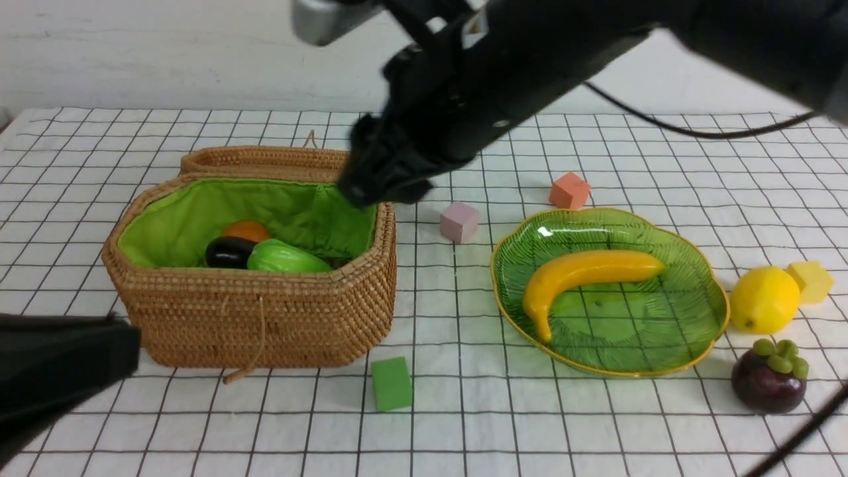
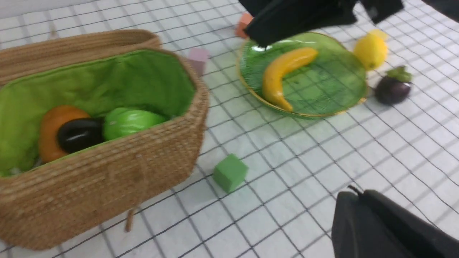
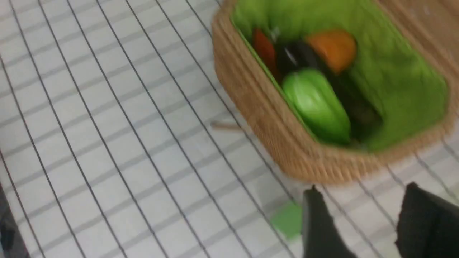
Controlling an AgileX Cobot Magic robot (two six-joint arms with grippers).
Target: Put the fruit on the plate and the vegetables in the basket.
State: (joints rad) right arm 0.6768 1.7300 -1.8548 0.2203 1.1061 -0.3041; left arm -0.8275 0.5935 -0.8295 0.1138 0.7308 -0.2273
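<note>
Lemon (image 1: 764, 299) and mangosteen (image 1: 768, 383) lie on the counter (image 1: 464, 397) at frame right, beside the plate (image 1: 636, 331) holding the banana (image 1: 583, 275). The vegetables (image 1: 285, 258) sit in the basket (image 1: 265, 318). Right end effector (image 3: 362, 188) is spread apart and empty; left end effector (image 1: 99, 344): closed and empty. If pinched, the round lemon could roll or drag the adjacent yellow cube (image 1: 809, 280). No readable writing.

- Setting: a robot-manipulation test bench of the laboratory kind, not a home or a kitchen.
- Work surface: a white cloth (image 1: 596, 430) printed with a regular black grid, backed by a plain white wall (image 1: 165, 53).
- Apparatus: a black robot arm (image 1: 503, 73) reaches over the cloth, with a loose black cable (image 1: 695, 132) behind it. A second arm (image 1: 53, 371) shows at the near left edge.
- Props: plastic toy produce, namely a banana (image 1: 583, 271), a lemon (image 1: 763, 299) and a mangosteen (image 1: 768, 381), set out with a woven basket (image 1: 265, 318) and a green glass plate (image 1: 662, 344).
- Blocks: a pink cube (image 1: 458, 221), an orange cube (image 1: 568, 191), a green cube (image 1: 391, 383) and a yellow cube (image 1: 811, 281) lie scattered on the cloth.
</note>
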